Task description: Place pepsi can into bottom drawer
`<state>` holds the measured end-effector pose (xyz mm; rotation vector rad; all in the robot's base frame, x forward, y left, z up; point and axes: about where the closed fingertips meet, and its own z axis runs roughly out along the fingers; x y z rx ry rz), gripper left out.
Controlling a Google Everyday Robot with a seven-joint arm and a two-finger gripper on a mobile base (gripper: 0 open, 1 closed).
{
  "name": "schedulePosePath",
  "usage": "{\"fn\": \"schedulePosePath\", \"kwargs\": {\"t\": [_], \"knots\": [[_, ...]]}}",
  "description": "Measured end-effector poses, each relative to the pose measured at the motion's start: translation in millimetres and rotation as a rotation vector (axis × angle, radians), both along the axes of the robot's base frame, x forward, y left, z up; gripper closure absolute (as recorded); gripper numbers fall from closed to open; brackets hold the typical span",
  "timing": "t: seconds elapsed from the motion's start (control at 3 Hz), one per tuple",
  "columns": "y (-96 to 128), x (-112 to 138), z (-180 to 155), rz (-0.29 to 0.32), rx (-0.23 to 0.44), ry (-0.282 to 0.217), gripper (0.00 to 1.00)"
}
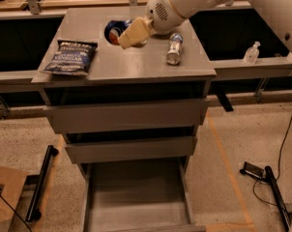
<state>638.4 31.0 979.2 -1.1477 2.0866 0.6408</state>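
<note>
Gripping the dark blue metal pepsi can (112, 30), the beige pincer (124, 36) hangs over the flat grey bench (136, 64). A crinkly chip bag (71, 57) lies left and a clear plastic bottle (174, 49) right. The shallow bottom drawer (136, 197) stands pulled out below.

Single view. The camera looks from high in front of the grey three-drawer bench (136, 64), facing it and tilted steeply down, at middle range. The open, shallow grey bottom drawer (136, 197) sits at 6 o'clock in frame. The white arm's hand (125, 35), clasping the dark blue metal pepsi can (114, 30), sits at 12 o'clock.
</note>
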Motion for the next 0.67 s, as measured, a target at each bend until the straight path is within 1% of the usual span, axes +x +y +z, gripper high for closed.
{"fn": "schedulePosePath", "kwargs": {"t": [0.33,0.67], "knots": [[6,-52,-10,0.001,0.024,0.057,1.00],[15,-98,-22,-0.004,0.042,0.111,1.00]]}}
